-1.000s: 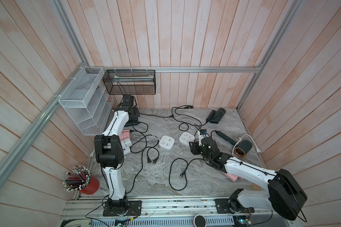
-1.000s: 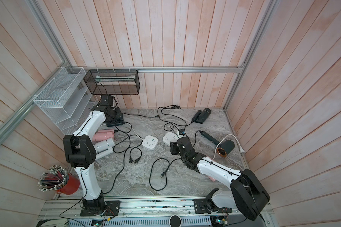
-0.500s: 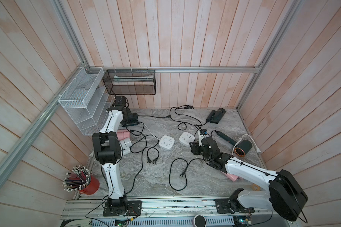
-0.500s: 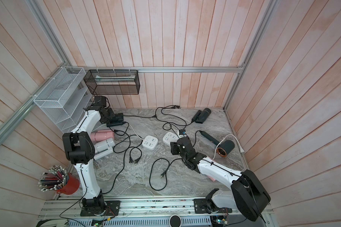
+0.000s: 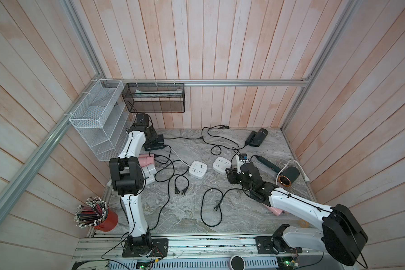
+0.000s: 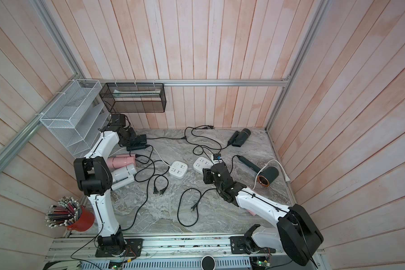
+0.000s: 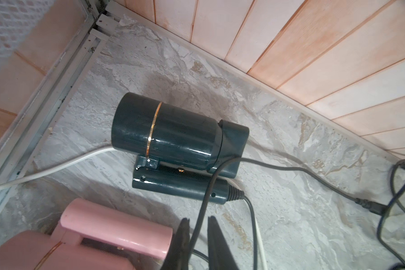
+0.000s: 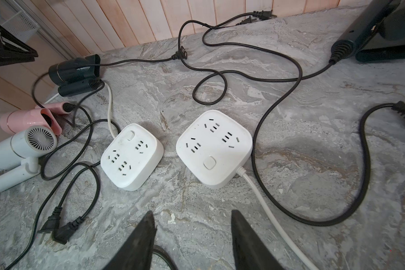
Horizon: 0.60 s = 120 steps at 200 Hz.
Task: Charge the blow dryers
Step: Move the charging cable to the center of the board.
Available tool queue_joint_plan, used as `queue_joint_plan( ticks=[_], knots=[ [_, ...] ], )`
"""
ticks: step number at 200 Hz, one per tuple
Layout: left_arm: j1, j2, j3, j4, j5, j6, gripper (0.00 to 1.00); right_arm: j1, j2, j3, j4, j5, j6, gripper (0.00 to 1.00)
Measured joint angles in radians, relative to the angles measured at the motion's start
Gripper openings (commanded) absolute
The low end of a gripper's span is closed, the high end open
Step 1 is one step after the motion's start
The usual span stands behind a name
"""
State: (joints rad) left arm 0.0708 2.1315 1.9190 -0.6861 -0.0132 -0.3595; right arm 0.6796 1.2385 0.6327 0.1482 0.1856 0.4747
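A dark blow dryer with a gold ring lies folded in the back left corner, a pink blow dryer beside it. Over them, my left gripper has its jaws slightly open, and a black cord runs between them against one finger. A light grey blow dryer lies by the pink one. My right gripper hangs open and empty just in front of two white power strips. More blow dryers lie at the back right and the right.
A white wire rack and a black mesh basket hang on the walls near my left arm. Loose black cords and plugs sprawl over the marble top. A red cup of pencils stands at the front left.
My left arm has swung a little toward the back left corner, and its jaws have parted slightly round the cord. The right arm has not moved.
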Motion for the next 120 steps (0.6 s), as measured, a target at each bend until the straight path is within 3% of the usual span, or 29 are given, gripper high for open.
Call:
queue_joint_plan(
  ticks=[34,60,120],
  knots=[
    [-0.004,-0.024,-0.045,0.027,0.018,0.006,0.34,0.0,-0.002,0.0,0.0,-0.003,-0.012,0.53],
    [-0.018,-0.098,-0.135,0.043,0.043,0.02,0.36,0.0,-0.002,0.0,0.0,-0.004,-0.014,0.53],
    [-0.122,-0.171,-0.157,0.099,0.194,0.172,0.49,0.0,0.006,0.0,0.001,-0.004,-0.031,0.53]
  ],
)
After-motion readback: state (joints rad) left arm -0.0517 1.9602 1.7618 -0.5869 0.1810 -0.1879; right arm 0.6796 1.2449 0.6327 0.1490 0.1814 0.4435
